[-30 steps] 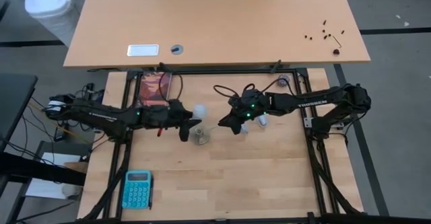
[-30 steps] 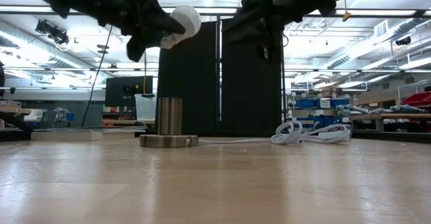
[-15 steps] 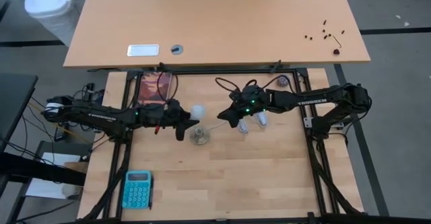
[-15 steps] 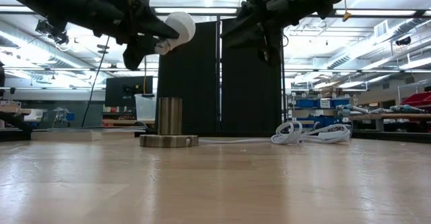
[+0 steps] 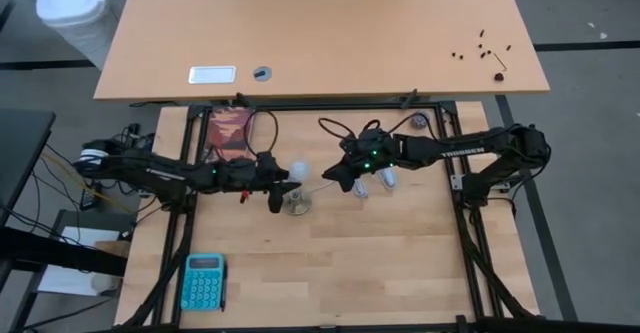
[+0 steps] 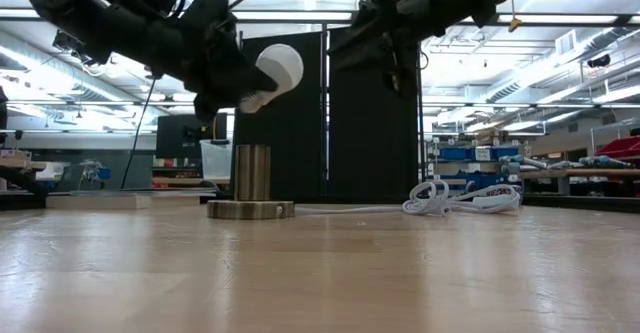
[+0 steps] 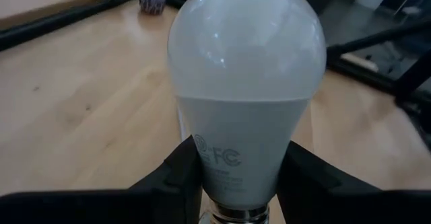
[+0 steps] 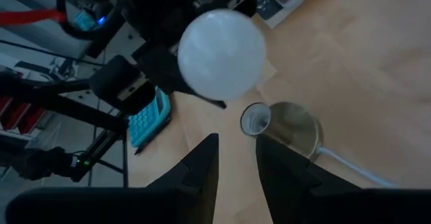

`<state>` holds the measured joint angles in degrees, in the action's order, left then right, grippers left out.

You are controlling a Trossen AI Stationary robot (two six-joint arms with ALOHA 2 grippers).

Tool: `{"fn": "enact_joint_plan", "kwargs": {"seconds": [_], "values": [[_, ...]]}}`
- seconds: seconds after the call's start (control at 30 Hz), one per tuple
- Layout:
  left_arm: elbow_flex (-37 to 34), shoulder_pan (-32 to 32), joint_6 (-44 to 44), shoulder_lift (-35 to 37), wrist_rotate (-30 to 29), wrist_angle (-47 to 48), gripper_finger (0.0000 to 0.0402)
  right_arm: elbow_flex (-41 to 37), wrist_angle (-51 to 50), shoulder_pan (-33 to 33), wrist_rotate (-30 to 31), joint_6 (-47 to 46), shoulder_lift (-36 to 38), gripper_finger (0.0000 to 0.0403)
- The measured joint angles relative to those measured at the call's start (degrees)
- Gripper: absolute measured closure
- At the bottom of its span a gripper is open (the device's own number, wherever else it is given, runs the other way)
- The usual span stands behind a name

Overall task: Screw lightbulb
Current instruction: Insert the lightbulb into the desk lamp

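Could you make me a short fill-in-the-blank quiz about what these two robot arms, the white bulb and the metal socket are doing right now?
1. The left gripper is shut on the small white pear-shaped lightbulb near its ____ base.
2. The lightbulb hangs ____ the round metal socket, not yet in it.
3. The socket's white cord lies coiled on the wooden ____.
4. The teal calculator lies on the ____ arm's side.

Missing words: screw; above; table; left
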<state>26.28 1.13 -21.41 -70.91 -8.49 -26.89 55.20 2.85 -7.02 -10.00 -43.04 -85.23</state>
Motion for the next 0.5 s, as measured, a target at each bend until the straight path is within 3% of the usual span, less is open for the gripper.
{"fn": "enact_joint_plan", "kwargs": {"seconds": [0.33,0.5], "values": [[0.0,-1.2,-1.3,-0.5,0.2,-6.3,0.0254,0.0,-7.1,1.0,1.2,0.3,-0.2,0.0293],[0.1,-2.5,-1.1,-1.6,0.2,-6.5,0.0254,0.2,-2.3,0.1,0.4,0.8,-3.5,0.0293]]}}
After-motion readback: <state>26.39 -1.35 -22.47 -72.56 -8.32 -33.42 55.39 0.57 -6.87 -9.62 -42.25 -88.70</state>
